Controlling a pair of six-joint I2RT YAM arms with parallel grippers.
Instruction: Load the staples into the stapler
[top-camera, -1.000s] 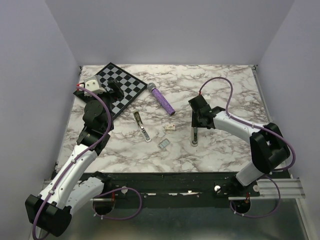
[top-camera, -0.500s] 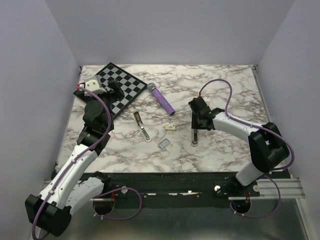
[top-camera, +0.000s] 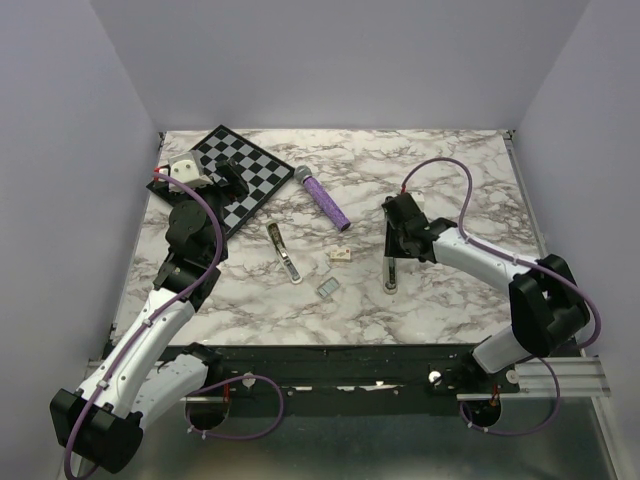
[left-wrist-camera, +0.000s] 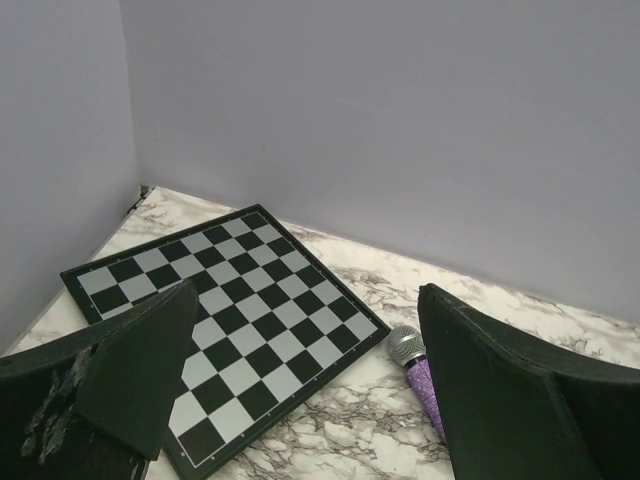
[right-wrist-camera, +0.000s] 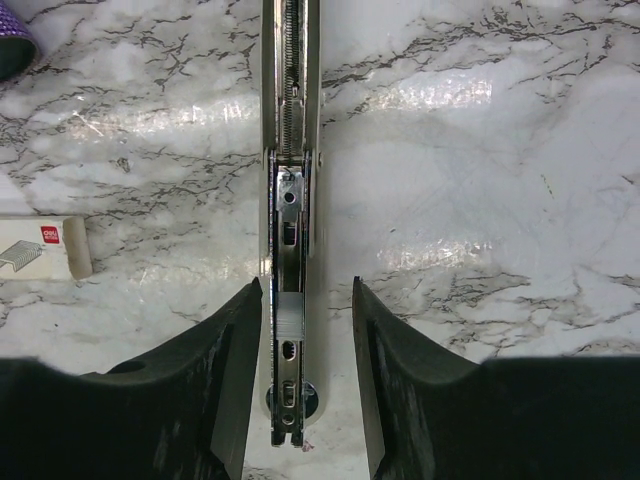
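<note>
On the right side of the table (top-camera: 470, 165), the right gripper (top-camera: 391, 243) hangs low over the stapler (top-camera: 388, 270), which lies opened with its long axis running near to far. Seen from the wrist, the fingers (right-wrist-camera: 215, 390) stand at a medium width, one on each side of the stapler. The left one is just beside its edge and the right one has a thin gap, so they do not clamp it. A spring and the inner rail show in the open top.

The staples (top-camera: 327, 287) lie flat on the marble, left of the stapler and a little nearer, apart from both grippers. A cream box (top-camera: 342, 255) is just beyond them, and a second stapler (top-camera: 284, 253) lies further left. A purple microphone (top-camera: 322, 198) lies toward the far side, beside the chessboard (top-camera: 250, 165) in the far left corner.

The left gripper (top-camera: 228, 182) hovers over the chessboard. Its fingers are wide apart and hold nothing.
</note>
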